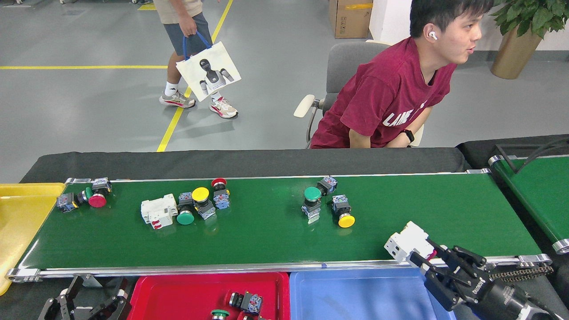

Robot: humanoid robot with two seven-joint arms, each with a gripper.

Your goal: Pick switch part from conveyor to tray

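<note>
The right tool grips a white switch part above the near rail of the conveyor, beside the blue tray; I judge it is carried there for release. The left tool moves left, low by the red tray, its fingers spread and empty. Other button parts lie in groups on the belt. The surface is covered with dark cloth. Behind it a seated person looks away, on a grey floor.

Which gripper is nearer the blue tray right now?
Right. The right gripper holds the white switch part just above the blue tray, at its far right corner. The left gripper is low at the left, beside the red tray.
</note>
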